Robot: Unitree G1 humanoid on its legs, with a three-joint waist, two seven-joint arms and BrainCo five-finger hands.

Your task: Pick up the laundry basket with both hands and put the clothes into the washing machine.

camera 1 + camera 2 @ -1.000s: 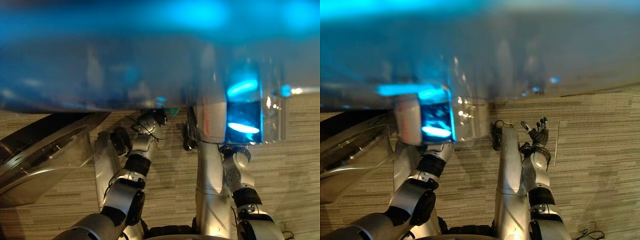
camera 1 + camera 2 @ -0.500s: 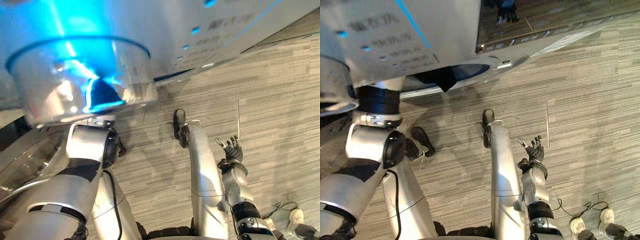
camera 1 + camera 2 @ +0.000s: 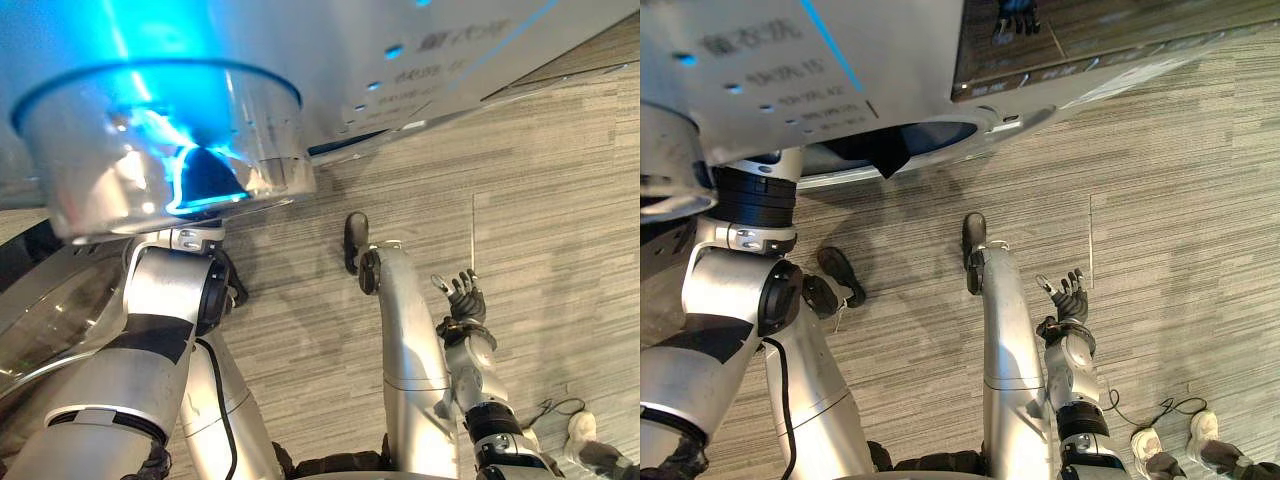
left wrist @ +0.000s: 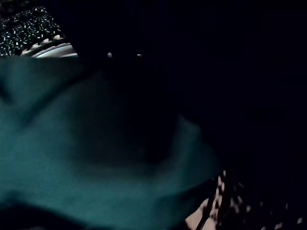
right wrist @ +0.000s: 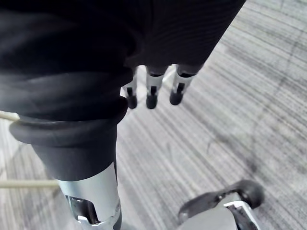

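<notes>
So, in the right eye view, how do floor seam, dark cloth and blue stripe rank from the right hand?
From the right hand:
1. Floor seam, just beyond it.
2. Dark cloth, in the washing machine opening.
3. Blue stripe, on its panel.

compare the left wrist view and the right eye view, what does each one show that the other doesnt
Left wrist view: teal cloth in the dark, with a perforated drum wall past it. Right eye view: the washing machine from outside, dark cloth hanging at its round opening, the right hand open over the striped floor, and a person's shoes. Shared: the washing machine, its inside in one and its outside in the other.
</notes>
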